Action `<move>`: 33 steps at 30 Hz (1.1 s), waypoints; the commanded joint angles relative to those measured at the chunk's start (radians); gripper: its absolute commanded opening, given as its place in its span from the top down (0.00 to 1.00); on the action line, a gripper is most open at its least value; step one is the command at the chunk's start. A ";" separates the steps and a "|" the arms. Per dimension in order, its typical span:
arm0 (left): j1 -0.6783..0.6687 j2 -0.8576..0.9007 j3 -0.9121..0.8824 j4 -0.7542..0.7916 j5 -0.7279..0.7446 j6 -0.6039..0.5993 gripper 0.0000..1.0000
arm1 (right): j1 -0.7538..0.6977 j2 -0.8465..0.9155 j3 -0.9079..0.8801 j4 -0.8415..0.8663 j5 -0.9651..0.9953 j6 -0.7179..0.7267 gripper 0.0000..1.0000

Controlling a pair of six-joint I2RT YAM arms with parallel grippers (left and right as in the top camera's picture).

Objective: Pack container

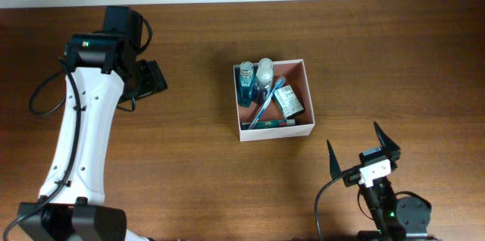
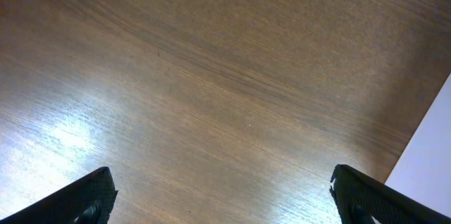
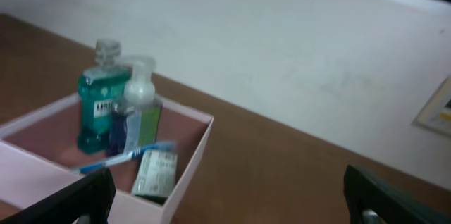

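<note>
We judge packing done: mouthwash, pump bottle, toothbrush in container ahead of right end effector; nothing loose on counter. It and left end effector gape wide, empty.

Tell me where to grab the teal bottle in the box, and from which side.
Take the teal bottle by its clear cap, coming straight down from above. It appears to stand upright in a corner of the container, with the pump bottle tight against one side and walls close on two others, so probably only the top is free.
</note>
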 commanded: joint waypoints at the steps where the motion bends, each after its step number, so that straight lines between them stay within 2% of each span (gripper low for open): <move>1: 0.002 0.008 -0.002 0.002 -0.007 -0.009 0.01 | 0.000 -0.011 -0.041 0.003 -0.013 -0.009 0.02; 16: 0.002 0.008 -0.002 0.002 -0.007 -0.009 0.01 | 0.000 -0.011 -0.088 0.026 0.084 0.127 0.02; 21: 0.002 0.008 -0.002 0.002 -0.007 -0.009 0.01 | 0.000 -0.011 -0.088 0.016 0.202 0.266 0.02; 33: 0.002 0.008 -0.002 0.002 -0.007 -0.009 0.01 | 0.000 -0.011 -0.088 0.010 0.220 0.278 0.02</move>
